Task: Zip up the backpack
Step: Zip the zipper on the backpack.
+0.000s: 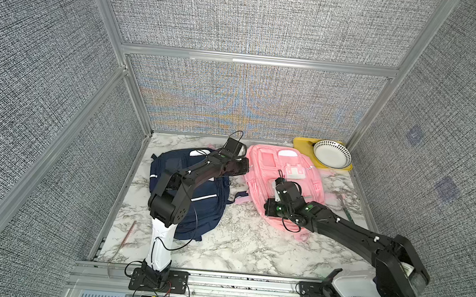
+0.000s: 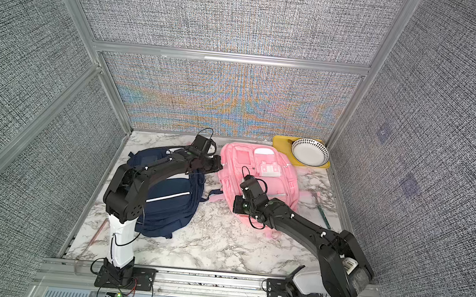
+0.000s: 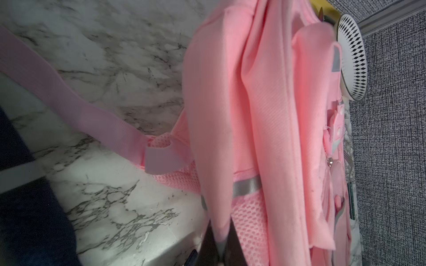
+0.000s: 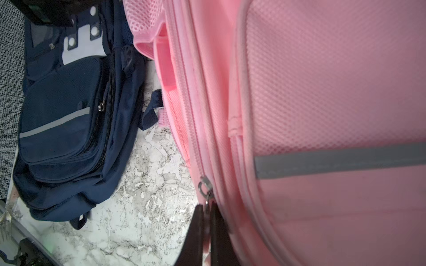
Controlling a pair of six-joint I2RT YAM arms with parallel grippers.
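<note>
You've got the pink backpack point(image 1: 259, 180) flat on the marble table point(image 1: 236, 249) beside the navy backpack point(image 1: 207, 217), left gripper point(image 3: 220, 239) pinching its fabric edge, right gripper point(image 4: 207, 230) clamped on the zipper pull point(image 4: 208, 200).

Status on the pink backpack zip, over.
Left gripper shut on pink backpack fabric. Right gripper shut on zipper pull. Navy backpack alongside, off the zipper line.

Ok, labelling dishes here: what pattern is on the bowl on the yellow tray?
White bowl, black diamonds around its rim; best in the left wrist view.
</note>
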